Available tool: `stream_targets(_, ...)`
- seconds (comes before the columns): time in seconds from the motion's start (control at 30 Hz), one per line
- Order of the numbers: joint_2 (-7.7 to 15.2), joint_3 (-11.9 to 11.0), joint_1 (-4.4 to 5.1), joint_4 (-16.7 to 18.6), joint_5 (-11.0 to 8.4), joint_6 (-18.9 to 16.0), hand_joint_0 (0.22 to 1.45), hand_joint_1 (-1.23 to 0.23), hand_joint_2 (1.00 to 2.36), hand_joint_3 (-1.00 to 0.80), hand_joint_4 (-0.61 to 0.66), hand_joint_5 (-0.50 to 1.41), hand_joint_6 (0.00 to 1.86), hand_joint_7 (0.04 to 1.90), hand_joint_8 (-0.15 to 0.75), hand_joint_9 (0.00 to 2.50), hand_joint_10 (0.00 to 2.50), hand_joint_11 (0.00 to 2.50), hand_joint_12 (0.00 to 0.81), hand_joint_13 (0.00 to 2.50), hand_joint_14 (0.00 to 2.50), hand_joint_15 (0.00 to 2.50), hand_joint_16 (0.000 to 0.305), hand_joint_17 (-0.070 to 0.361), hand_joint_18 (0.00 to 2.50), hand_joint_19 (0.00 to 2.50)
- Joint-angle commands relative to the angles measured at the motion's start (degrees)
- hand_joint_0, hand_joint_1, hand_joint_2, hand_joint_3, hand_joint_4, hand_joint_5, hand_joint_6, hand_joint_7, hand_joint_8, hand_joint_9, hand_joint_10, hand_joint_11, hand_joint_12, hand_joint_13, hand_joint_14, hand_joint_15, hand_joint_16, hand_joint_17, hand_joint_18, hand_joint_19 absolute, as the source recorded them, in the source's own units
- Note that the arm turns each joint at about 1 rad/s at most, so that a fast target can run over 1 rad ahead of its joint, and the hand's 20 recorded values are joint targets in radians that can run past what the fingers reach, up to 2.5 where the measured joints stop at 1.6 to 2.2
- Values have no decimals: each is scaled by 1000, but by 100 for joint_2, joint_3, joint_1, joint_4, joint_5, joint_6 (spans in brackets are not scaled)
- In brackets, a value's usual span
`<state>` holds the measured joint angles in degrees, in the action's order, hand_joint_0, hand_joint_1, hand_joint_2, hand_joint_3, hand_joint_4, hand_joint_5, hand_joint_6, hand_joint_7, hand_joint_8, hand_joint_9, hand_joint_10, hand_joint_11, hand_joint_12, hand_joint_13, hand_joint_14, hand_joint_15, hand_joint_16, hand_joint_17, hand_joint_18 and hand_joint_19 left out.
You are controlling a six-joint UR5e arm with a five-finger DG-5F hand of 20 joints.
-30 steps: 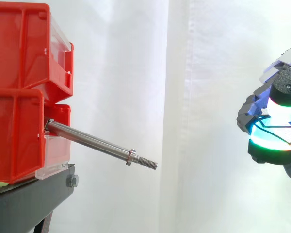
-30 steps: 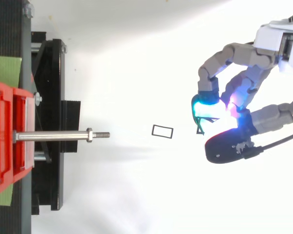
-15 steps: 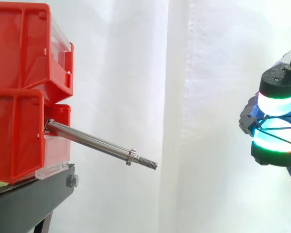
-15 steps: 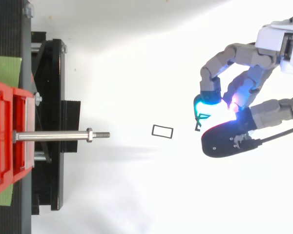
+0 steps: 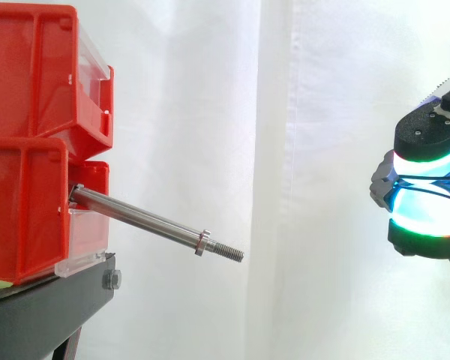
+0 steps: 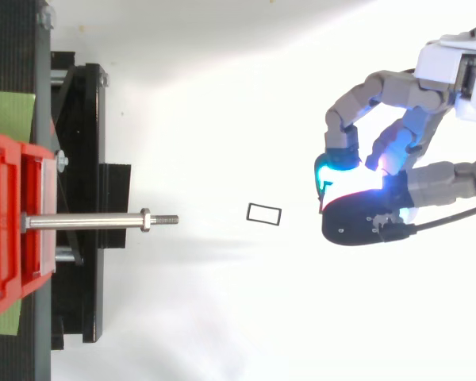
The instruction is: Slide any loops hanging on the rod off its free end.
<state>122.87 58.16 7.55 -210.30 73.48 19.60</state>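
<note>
We find the hand at the right edge of the side view, a little higher than the rod's tip; its fingers are curled and the thumb is brought up against them, so that the glowing pads nearly meet, cyan and green with a touch of magenta. Across the bright gap between them runs the thin dark strand of a loop, pinched there; the loop is thus off the rod and well apart from its free end. From above, the hand comes in from the upper right, its fingertips turned toward the rod. On the white ground between hand and rod lies a small dark rectangular outline, nearer the hand; we cannot tell what it is.

Further left we reach the rod; it is of bright metal and slopes slightly downward from its mount to its threaded free end, with a nut just behind the thread; in the top view the rod lies level, pointing right. It is fixed at the lower of two stacked red bins; these stand on a black stand, before the white curtain.
</note>
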Motion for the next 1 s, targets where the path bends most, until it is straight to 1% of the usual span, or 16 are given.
stream_targets(0.0, 0, 2, 0, 6, 0, 0, 586, -713, 1012, -98, 110, -125, 922, 929, 325, 1200, 27, 982, 409, 898, 19, 526, 59, 132, 943, 498)
stream_targets(0.1, 0, 2, 0, 6, 0, 0, 589, -694, 1018, -206, 96, -132, 924, 955, 286, 1170, 29, 1003, 364, 855, 21, 543, 50, 112, 857, 552)
stream_targets(0.13, 0, 2, 0, 6, 0, 0, 589, -669, 1015, -287, 94, -128, 921, 972, 277, 1175, 31, 1018, 358, 852, 20, 544, 49, 110, 847, 557)
stream_targets(0.2, 0, 2, 0, -3, 0, 0, 590, -650, 1013, -326, 92, -125, 920, 973, 282, 1195, 29, 1003, 359, 854, 20, 546, 49, 109, 849, 567)
stream_targets(0.23, 0, 2, 0, 6, 0, 0, 588, -617, 1012, -350, 87, -120, 917, 985, 277, 1206, 30, 1005, 358, 857, 22, 541, 49, 109, 849, 567)
stream_targets(0.3, 0, 2, 0, 6, 0, 0, 588, -563, 1012, -361, 85, -116, 914, 994, 279, 1210, 29, 1012, 356, 863, 20, 552, 48, 109, 849, 567)
stream_targets(0.4, 0, 2, 0, -3, 0, 0, 587, -550, 1012, -351, 75, -113, 912, 1011, 278, 1222, 30, 1007, 357, 865, 20, 550, 49, 109, 855, 567)
stream_targets(0.57, 0, 2, 0, -3, 0, 0, 582, -546, 1014, -320, 71, -112, 911, 989, 280, 1222, 30, 1015, 359, 863, 20, 549, 49, 110, 854, 565)
stream_targets(0.77, 0, 2, 0, 6, 0, 0, 578, -545, 1010, -381, 85, -111, 906, 990, 279, 1221, 29, 999, 358, 864, 20, 550, 49, 110, 855, 573)
stream_targets(0.87, 0, 2, 0, 6, 0, 0, 581, -559, 1013, -342, 72, -107, 902, 1001, 280, 1227, 30, 1002, 356, 866, 20, 546, 49, 109, 860, 567)
stream_targets(0.93, 0, 2, 9, 6, 0, 0, 575, -611, 1019, -218, 54, -102, 902, 1047, 285, 1242, 30, 1013, 358, 878, 22, 549, 49, 109, 879, 572)
stream_targets(0.97, 0, 2, 9, -3, 0, 0, 576, -659, 1016, -139, 51, -93, 904, 1037, 315, 1279, 29, 996, 389, 924, 18, 527, 56, 126, 956, 518)
